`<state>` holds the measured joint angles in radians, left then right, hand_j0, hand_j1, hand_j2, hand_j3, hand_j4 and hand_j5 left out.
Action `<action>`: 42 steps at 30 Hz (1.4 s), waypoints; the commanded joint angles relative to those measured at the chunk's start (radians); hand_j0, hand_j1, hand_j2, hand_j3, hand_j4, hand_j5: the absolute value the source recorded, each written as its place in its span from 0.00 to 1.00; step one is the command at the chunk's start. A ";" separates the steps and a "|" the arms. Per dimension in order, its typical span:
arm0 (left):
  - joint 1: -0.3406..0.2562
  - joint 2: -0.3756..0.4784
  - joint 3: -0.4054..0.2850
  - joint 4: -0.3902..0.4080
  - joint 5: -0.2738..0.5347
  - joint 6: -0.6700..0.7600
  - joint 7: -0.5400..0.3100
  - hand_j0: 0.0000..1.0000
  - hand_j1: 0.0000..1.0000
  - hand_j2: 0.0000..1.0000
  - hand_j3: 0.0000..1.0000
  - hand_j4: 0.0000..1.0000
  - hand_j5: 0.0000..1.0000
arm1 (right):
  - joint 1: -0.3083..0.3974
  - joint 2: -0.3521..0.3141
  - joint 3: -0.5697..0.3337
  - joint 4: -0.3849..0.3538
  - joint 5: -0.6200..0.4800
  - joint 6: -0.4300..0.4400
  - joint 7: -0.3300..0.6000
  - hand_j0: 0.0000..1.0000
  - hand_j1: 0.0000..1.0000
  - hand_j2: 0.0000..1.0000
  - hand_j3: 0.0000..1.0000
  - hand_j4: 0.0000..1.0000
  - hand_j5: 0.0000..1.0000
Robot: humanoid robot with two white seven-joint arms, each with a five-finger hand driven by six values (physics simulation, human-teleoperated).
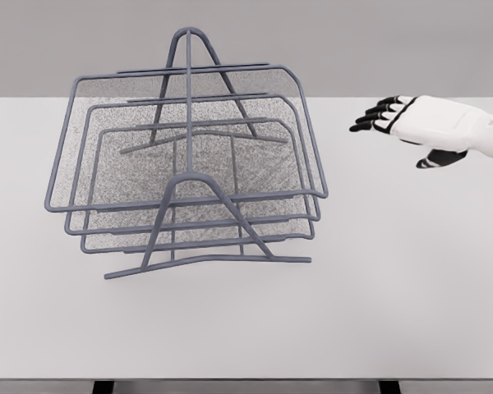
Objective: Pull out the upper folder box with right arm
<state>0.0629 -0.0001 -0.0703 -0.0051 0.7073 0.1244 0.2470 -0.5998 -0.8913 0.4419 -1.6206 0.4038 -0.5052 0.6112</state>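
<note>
Grey wire mesh forms the top tray (pixel 181 135), uppermost of three stacked in a rack (pixel 205 246) on the left half of the tabletop (pixel 394 287), toward the far edge; its long side runs left to right, its near rim facing the robot; the right hand (pixel 431 127) hovers well apart near the far right corner, so the tray lies to its left; fingers (pixel 376 115) spread loosely, holding nothing; left arm unseen; plain white surface, grey wall behind.

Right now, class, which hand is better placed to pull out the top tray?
Right. The right hand hovers open beside the rack's top tray; no left hand is in view.
</note>
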 commanded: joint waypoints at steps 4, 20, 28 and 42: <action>0.000 0.000 0.000 0.000 0.000 0.000 0.000 1.00 1.00 1.00 1.00 1.00 1.00 | -0.077 0.140 0.011 0.007 0.016 -0.033 0.000 1.00 1.00 1.00 1.00 1.00 1.00; 0.000 0.000 0.000 0.000 0.000 0.000 0.000 1.00 1.00 1.00 1.00 1.00 1.00 | -0.095 0.299 0.070 0.130 0.082 -0.106 0.000 1.00 1.00 1.00 1.00 1.00 1.00; 0.000 0.000 0.000 0.000 0.000 0.000 0.000 1.00 1.00 1.00 1.00 1.00 1.00 | -0.080 0.193 0.086 0.123 0.084 -0.106 0.000 1.00 1.00 1.00 1.00 1.00 1.00; 0.000 0.000 0.000 0.000 0.000 0.000 0.000 1.00 1.00 1.00 1.00 1.00 1.00 | -0.067 -0.028 0.058 0.134 0.073 -0.106 0.000 1.00 1.00 1.00 1.00 1.00 1.00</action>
<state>0.0629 -0.0001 -0.0700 -0.0054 0.7073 0.1245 0.2470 -0.6612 -0.8834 0.5013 -1.5011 0.3491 -0.5928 0.6062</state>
